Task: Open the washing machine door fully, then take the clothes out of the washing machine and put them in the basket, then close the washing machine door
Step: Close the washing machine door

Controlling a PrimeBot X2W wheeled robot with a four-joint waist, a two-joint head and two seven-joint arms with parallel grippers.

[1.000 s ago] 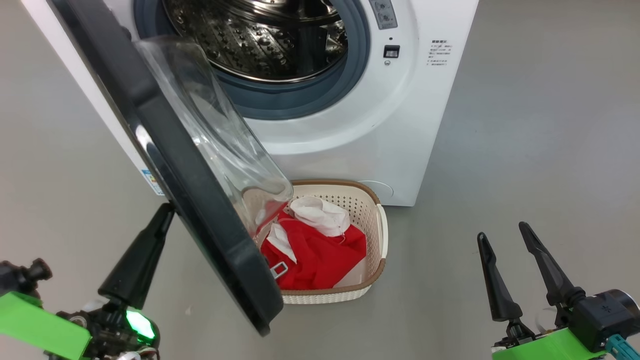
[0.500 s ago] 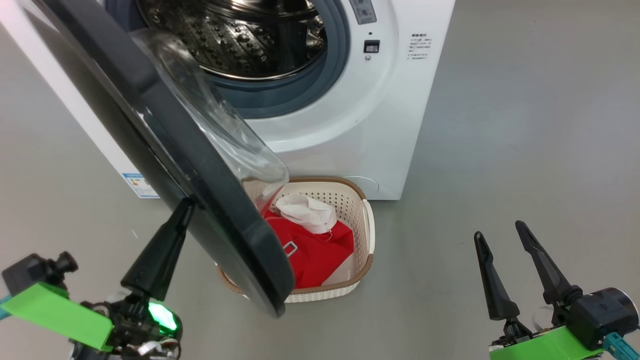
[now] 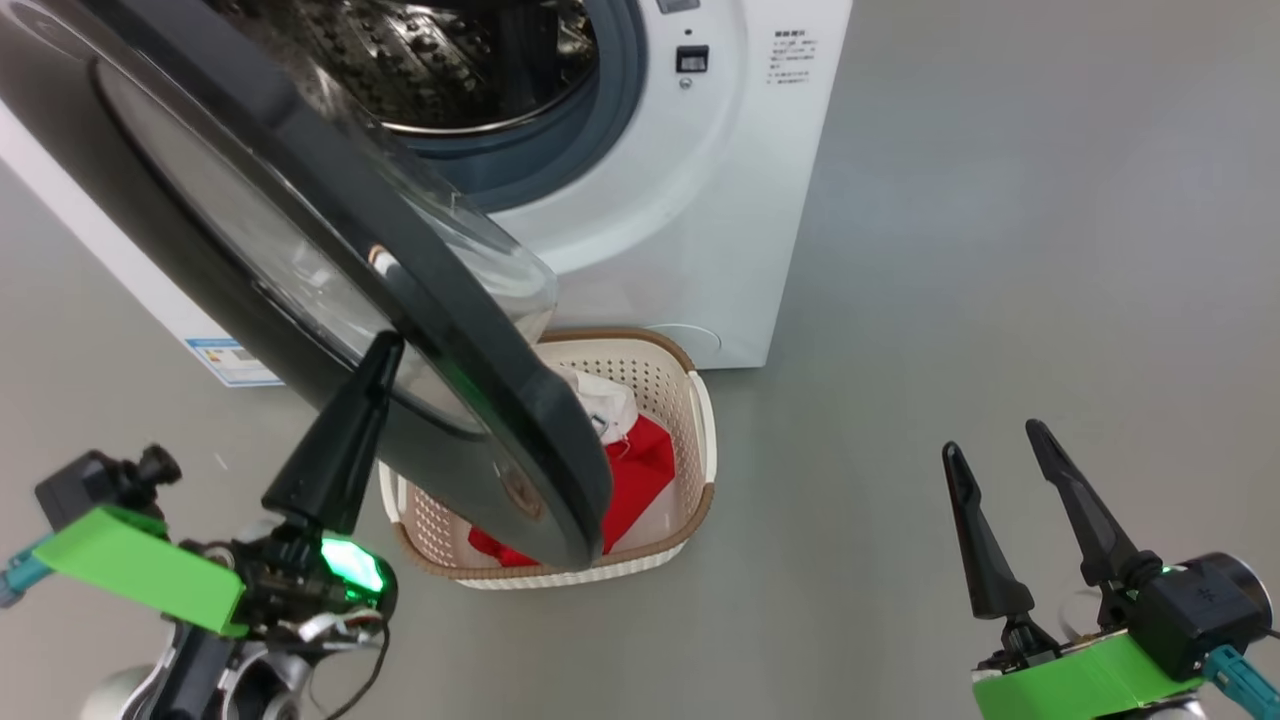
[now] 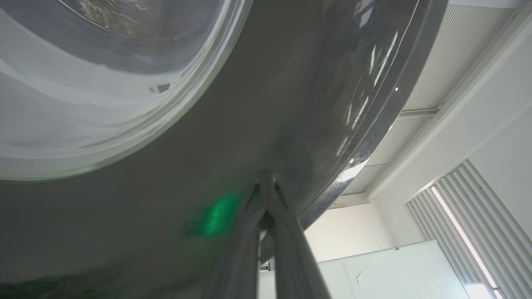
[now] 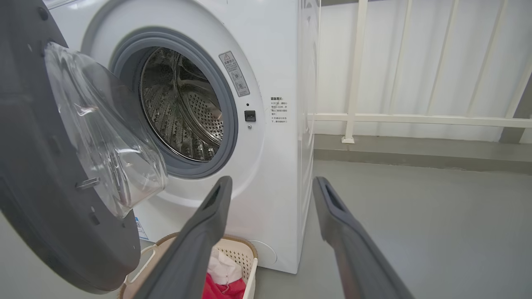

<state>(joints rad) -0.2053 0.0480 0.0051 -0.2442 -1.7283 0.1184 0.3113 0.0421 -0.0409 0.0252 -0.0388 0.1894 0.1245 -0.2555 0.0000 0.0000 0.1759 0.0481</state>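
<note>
At 8 o'clock of the head view, the clenched left gripper (image 3: 387, 342) presses its tip against the washing machine door (image 3: 560, 470). The door has swung further shut and now hides more of the clothes (image 3: 640, 470) in the basket (image 3: 702, 440) at 6 o'clock. At 4 o'clock the right gripper (image 3: 990, 437) stays spread and empty.

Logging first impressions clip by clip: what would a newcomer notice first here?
The big black-rimmed washing machine door hangs partly open across the head view's upper left, with the shut left hand touching its outer face. Under it, the basket on the floor holds red and white clothes.
</note>
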